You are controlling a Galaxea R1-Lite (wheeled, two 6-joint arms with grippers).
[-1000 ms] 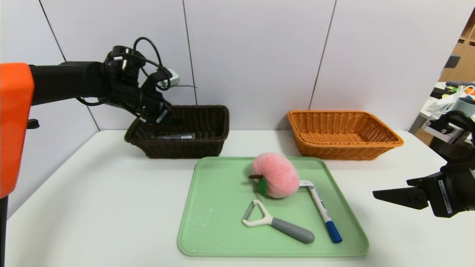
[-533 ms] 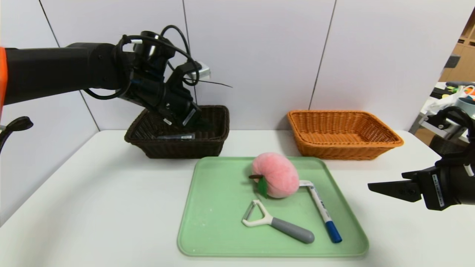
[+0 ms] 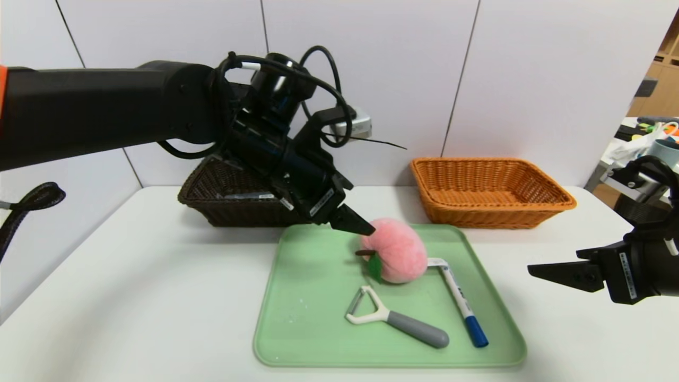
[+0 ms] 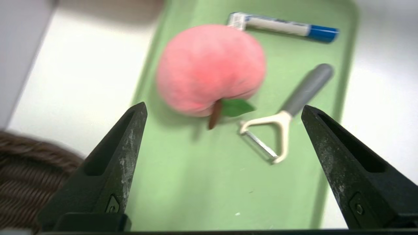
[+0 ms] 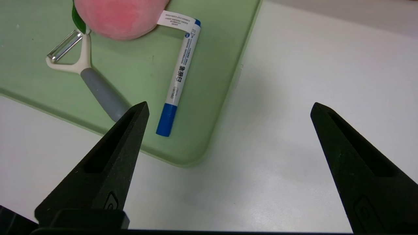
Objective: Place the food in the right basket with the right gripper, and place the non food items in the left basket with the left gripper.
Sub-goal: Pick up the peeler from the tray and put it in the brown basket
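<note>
Head view: dark case [image 3: 249, 196] lies in the woven brown basket [image 3: 223, 204]; plush peach [image 3: 397, 250], peeler [image 3: 395, 320] and marker [image 3: 462, 306] wait on the smooth green tray [image 3: 297, 323], wicker orange basket [image 3: 490, 193] at one o'clock. Left wrist view: left gripper [image 4: 225, 112] spread wide, empty. Right wrist view: right gripper [image 5: 228, 111] agape, parked off-tray.

The tray [image 3: 307, 297] is pale green. The peach [image 3: 398, 252] is pink with a brown stem and green leaf. The peeler [image 3: 395, 318] is white with a grey handle. The marker [image 3: 460, 300] is white, blue-capped. One basket [image 3: 223, 199] is dark brown weave, the other [image 3: 490, 191] orange-tan.
</note>
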